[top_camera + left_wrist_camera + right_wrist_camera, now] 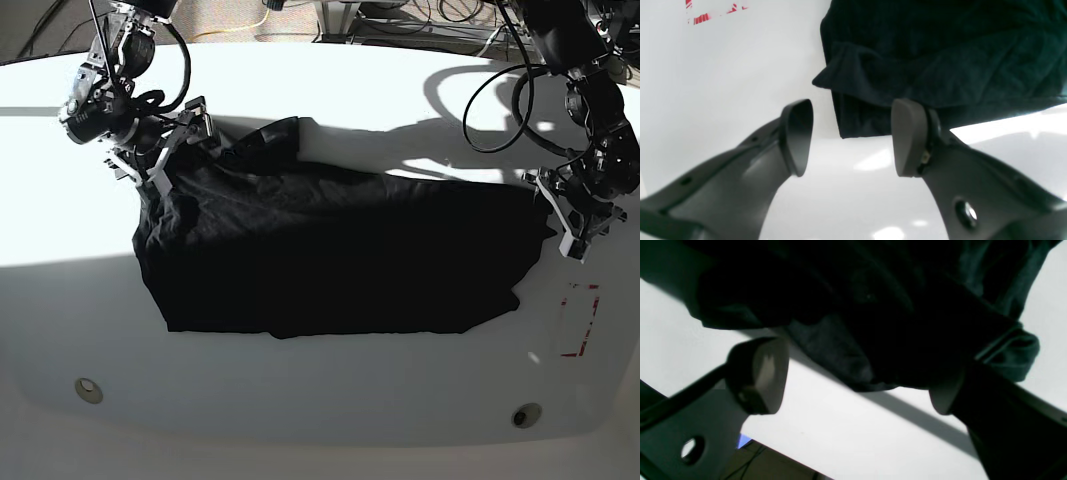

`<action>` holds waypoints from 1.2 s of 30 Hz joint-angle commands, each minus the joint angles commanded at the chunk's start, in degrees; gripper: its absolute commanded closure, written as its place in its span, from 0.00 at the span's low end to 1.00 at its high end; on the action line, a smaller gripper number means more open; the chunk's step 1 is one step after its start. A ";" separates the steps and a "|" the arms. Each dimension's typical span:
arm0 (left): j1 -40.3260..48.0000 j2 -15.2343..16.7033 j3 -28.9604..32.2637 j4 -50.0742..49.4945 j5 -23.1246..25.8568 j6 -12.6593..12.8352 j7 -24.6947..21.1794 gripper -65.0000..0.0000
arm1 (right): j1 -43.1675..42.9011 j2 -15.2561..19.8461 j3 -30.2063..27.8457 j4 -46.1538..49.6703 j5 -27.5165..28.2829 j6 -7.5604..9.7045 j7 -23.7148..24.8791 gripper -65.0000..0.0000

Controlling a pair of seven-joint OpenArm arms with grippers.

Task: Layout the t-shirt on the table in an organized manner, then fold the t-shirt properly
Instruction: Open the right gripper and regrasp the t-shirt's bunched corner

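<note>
Opening left gripper (853, 136) wide, gripping nothing, and facing a corner of t-shirt (940, 73) just ahead between the fingertips — probably needing to be squaring that loose flap over the edge beneath, pinching shallowly, before folding. Opening right gripper (858, 383) wide too, pinching nothing visible, and facing bunched cloth ahead — likely needing to be drawing creases outward, low over table (840, 426), without dragging lower layers. Not showing clearly whether touching cloth.
</note>
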 joint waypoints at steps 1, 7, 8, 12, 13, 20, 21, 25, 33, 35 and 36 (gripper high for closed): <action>0.00 0.00 0.00 0.00 0.00 0.00 0.00 0.47 | -0.35 -0.09 0.00 -0.18 0.26 0.00 0.00 0.06; 0.00 0.00 0.00 0.00 0.00 0.00 -0.18 0.47 | -3.69 -1.23 2.29 -1.14 0.18 0.00 2.15 0.06; 0.00 0.00 0.00 0.00 0.00 0.00 -0.18 0.47 | -3.78 -1.32 2.55 -1.76 0.18 0.00 2.15 0.06; 0.00 0.00 0.09 0.00 0.00 0.00 -0.18 0.47 | -3.60 -1.67 6.15 -6.42 0.18 0.00 2.24 0.07; 0.00 0.00 0.09 0.00 0.00 0.00 -0.18 0.47 | -3.52 -1.67 7.12 -7.47 0.18 0.00 2.24 0.07; 0.00 -0.09 0.09 0.00 0.00 0.00 -0.18 0.47 | -3.34 -1.67 8.26 -11.08 0.26 0.00 2.68 0.07; 0.00 -0.09 0.09 0.00 0.00 0.00 -0.18 0.47 | -3.34 -1.76 8.18 -11.34 0.35 0.00 3.03 0.07; 0.00 -0.09 0.09 0.00 0.00 0.00 -0.18 0.47 | -2.37 -2.55 8.00 -11.96 0.44 0.00 3.74 0.07; 0.00 -0.18 0.09 0.00 0.00 0.00 -0.18 0.47 | 0.00 -4.13 8.00 -15.30 0.35 0.00 3.82 0.07; 0.00 -0.26 0.09 0.00 0.00 0.00 -0.18 0.47 | 0.18 -4.04 8.00 -15.47 0.26 0.00 4.09 0.11; 0.00 -0.26 0.09 0.00 0.00 0.00 -0.18 0.47 | 0.35 -4.04 8.00 -15.47 0.26 0.00 4.70 0.18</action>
